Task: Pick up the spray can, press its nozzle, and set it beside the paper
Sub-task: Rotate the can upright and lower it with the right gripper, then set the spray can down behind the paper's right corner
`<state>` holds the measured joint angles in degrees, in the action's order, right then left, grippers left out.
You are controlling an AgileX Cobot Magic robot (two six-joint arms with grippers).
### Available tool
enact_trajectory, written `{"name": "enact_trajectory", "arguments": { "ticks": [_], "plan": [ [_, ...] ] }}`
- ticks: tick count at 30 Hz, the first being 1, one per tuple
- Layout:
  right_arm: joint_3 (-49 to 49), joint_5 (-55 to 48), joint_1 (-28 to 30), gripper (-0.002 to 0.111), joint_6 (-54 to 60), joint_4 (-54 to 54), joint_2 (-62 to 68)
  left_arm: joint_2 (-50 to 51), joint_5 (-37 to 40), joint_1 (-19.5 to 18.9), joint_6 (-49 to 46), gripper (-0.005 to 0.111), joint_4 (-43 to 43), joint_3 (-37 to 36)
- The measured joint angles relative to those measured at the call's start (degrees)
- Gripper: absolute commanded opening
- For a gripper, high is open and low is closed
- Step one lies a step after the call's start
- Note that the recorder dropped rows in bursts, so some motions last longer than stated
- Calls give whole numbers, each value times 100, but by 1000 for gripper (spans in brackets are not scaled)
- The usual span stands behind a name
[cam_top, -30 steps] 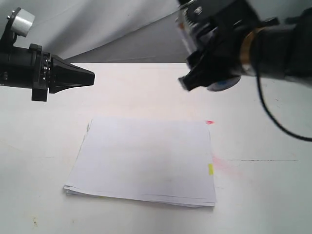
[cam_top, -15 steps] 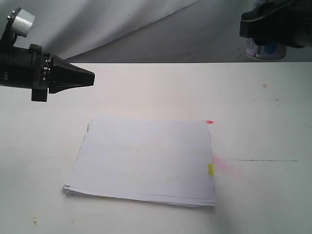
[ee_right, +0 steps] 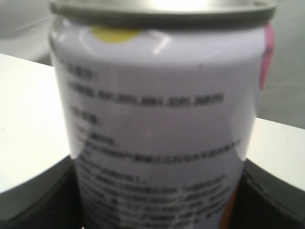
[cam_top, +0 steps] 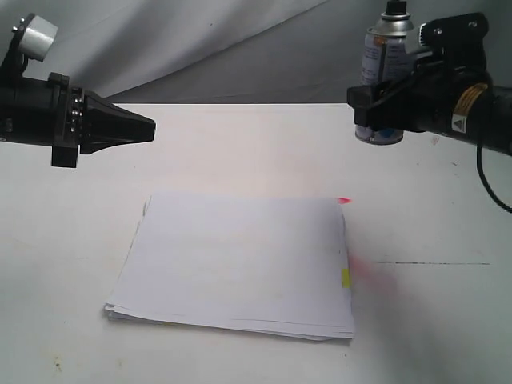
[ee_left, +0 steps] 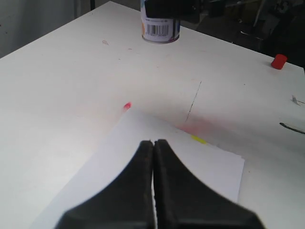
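Left pincer (cam_top: pixel 149 128) is at far left of the exterior view, well above the surface (cam_top: pixel 240 152), tips pointing right. Closed: the left wrist view shows both fingers pressed together (ee_left: pixel 153 144), nothing between them. It is aimed over the paper towards the can.

Paper (cam_top: pixel 240 264) is mid-frame, a thin flat stack, edges slightly fanned at the near-left corner. It is a bit wider than deep from the exterior camera. Yellow tab (cam_top: pixel 346 278) is on its right edge. Small red mark (cam_top: pixel 344 200) sits on the surface at the far-right corner. A pink smear (cam_top: pixel 374 274) is on the surface just right of the tab, and a thin dark line (cam_top: pixel 432 263) runs right from there.

Spray can (cam_top: pixel 384 56) is at upper right, near the far edge of the surface, well apart from the paper. Long axis is vertical, upright, nozzle (cam_top: pixel 397 10) on top pointing up. The base is well clear of the surface. Its barcode (ee_left: pixel 158 29) faces the left wrist camera, and printed text fills the right wrist view (ee_right: pixel 157 124), blurred.

Right pincer (cam_top: pixel 382 108) comes in from the right, roughly level, gripping the can around its lower body. Right wrist view shows one black finger (ee_right: pixel 38 195) on each side of the can.

Small red object (ee_left: pixel 279 61) lies off on the surface in the left wrist view, away from everything else.
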<state>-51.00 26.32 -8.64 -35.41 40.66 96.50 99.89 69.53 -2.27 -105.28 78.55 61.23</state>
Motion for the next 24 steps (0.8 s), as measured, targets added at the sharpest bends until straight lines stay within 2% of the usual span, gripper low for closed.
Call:
{"name": "enact_trajectory", "arguments": {
  "ticks": [15, 24],
  "plan": [
    [-13, 2214, 119, 0, 1311, -850, 1853, 0, 0, 0, 17, 0, 0, 0],
    [-583, 2535, 119, 0, 1719, -903, 2691, 0, 0, 0, 17, 0, -34, 0]
  ]
}}
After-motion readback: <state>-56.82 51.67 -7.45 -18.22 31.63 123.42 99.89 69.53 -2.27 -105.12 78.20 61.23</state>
